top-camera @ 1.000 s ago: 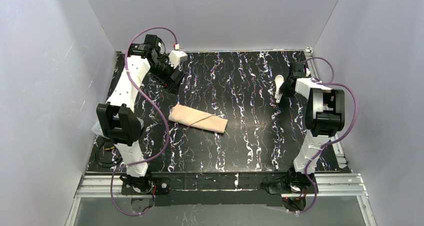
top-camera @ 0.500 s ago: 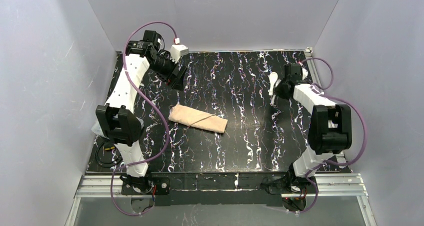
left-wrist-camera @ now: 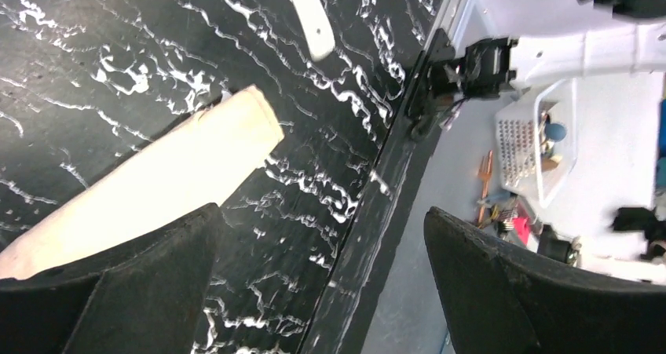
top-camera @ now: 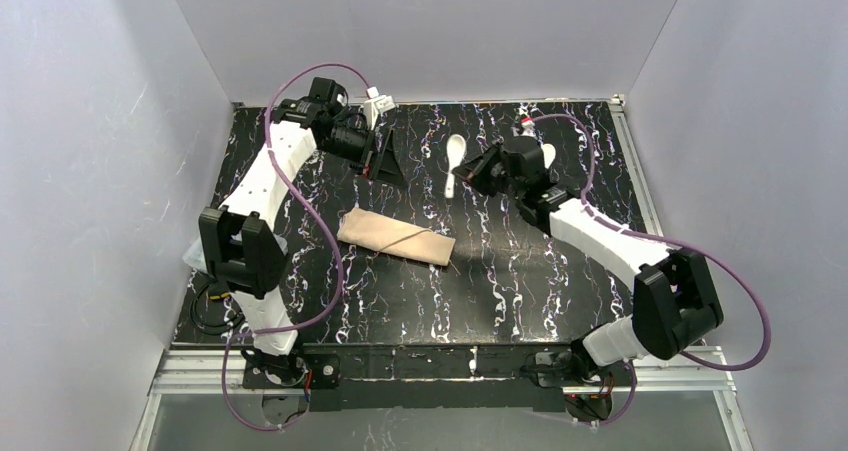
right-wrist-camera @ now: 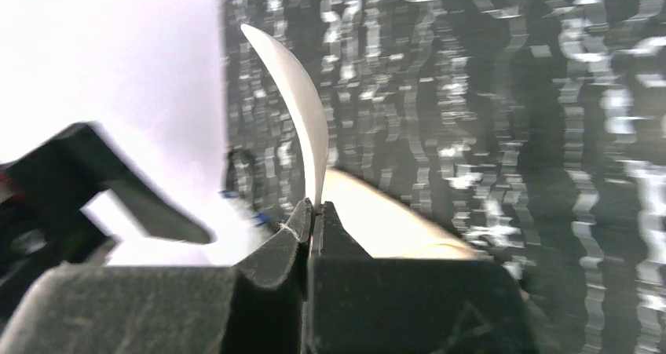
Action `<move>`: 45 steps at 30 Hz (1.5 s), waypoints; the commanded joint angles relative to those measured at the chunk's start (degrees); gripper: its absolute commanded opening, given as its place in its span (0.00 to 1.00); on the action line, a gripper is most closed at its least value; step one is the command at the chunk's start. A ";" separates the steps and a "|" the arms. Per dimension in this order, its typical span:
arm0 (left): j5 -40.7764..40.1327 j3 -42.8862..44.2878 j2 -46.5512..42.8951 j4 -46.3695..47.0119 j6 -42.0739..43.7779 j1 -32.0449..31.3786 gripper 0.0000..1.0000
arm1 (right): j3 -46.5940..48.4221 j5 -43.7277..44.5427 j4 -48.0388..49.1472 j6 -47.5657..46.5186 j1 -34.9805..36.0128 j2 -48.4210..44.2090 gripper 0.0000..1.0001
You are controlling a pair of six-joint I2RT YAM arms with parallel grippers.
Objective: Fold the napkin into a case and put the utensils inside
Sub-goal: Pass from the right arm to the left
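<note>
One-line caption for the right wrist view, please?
Right gripper pinches a white spoon by its handle, folded napkin beyond.

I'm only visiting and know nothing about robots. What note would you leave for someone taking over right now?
The left gripper is open and empty, over the table just beyond the case.
The right gripper is shut on one utensil, gripped by its handle.
The case is already folded and lies mid-table; no utensil seen in it.
Left to do: slip the held utensil into the case, then the second, which I cannot place for sure.
</note>
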 commanded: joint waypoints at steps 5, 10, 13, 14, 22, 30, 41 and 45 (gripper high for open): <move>4.16 -8.19 -10.32 19.71 -19.99 -1.64 0.98 | 6.36 4.47 14.39 14.32 8.77 0.72 0.01; 1.80 -13.87 -13.90 25.29 -22.54 -2.75 0.86 | 7.45 4.88 19.38 17.72 11.39 3.47 0.01; 2.89 -15.56 -14.25 25.98 -23.02 -2.92 0.60 | 8.12 4.79 21.37 18.18 12.13 4.63 0.01; 3.26 -15.79 -14.30 26.06 -23.11 -2.92 0.52 | 8.28 4.89 21.77 18.20 12.38 4.93 0.01; 5.38 -16.70 -14.30 27.53 -24.64 -2.86 0.25 | 7.51 5.04 25.02 19.48 13.65 5.30 0.01; 4.30 -20.97 -15.95 32.85 -30.59 -2.68 0.98 | 7.64 5.56 25.33 19.65 14.11 4.94 0.01; 5.28 -22.86 -17.55 40.22 -36.16 -2.02 0.68 | 8.55 6.18 25.81 18.99 14.63 5.29 0.01; 8.45 -23.16 -16.61 41.24 -37.67 -1.93 0.38 | 8.95 6.59 25.65 18.30 15.03 5.37 0.01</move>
